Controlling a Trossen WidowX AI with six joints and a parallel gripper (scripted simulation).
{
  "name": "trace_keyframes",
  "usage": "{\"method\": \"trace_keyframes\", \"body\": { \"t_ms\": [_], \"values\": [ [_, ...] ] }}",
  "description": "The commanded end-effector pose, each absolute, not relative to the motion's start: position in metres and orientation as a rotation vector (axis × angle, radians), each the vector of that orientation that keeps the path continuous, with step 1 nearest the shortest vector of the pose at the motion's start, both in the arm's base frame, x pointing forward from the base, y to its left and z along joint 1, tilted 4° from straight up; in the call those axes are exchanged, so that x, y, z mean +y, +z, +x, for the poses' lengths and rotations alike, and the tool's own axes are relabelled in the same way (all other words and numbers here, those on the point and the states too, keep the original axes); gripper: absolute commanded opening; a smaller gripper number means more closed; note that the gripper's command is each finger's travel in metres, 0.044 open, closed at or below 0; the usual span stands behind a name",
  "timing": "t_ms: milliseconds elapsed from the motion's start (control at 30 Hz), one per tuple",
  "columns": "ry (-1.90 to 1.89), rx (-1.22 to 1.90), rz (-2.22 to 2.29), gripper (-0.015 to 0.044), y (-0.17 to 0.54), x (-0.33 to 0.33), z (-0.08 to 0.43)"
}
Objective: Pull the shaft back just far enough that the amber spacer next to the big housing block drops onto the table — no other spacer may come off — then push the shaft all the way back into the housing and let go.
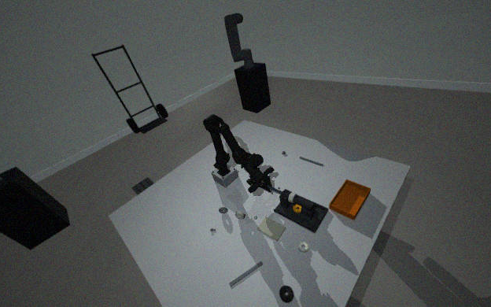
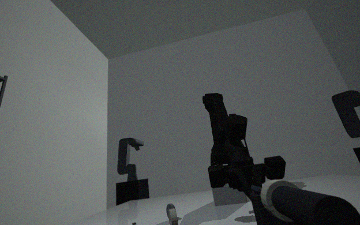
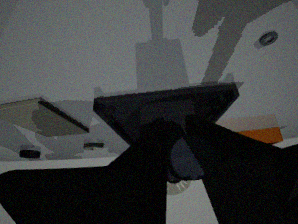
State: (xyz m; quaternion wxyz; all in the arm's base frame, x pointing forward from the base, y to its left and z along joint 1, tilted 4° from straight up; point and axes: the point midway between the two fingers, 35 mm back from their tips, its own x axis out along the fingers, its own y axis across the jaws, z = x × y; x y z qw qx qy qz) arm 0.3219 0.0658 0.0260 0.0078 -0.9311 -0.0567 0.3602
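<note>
My gripper point(image 1: 271, 189) point(image 3: 174, 123) is shut on the grey shaft point(image 1: 275, 190) point(image 3: 186, 161), in line with the dark fixture on its black base plate point(image 1: 315, 227) point(image 3: 220, 96). The shaft runs from my fingertips into the fixture's near upright point(image 1: 285, 197). A cream spacer point(image 1: 291, 197) point(image 2: 266, 194) sits between that upright and the dark cylindrical housing part point(image 1: 304, 201) point(image 2: 306, 200). The amber spacer point(image 1: 297, 208) shows low beside the housing, off the shaft line, apparently on the base plate. The shaft inside the fixture is hidden.
An orange tray point(image 1: 342, 202) point(image 3: 263, 135) stands beyond the fixture. A tan plate point(image 1: 271, 229) point(image 3: 37, 115) lies beside the fixture, away from the tray. A pale ring point(image 1: 303, 247), a black ring point(image 1: 286, 294), a grey ring point(image 1: 223, 210) and grey bars point(image 1: 246, 275) point(image 1: 311, 161) lie around the table.
</note>
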Motion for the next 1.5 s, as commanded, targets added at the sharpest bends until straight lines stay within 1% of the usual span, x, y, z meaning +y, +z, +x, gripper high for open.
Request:
{"method": "trace_keyframes", "body": {
  "t_ms": [0, 1467],
  "values": [
    [1.117, -0.184, -2.914, 0.0, 0.0276, 0.0666, 0.3239],
    [1.117, -0.184, -2.914, 0.0, 0.028, 0.0671, 0.3289]
  ]
}}
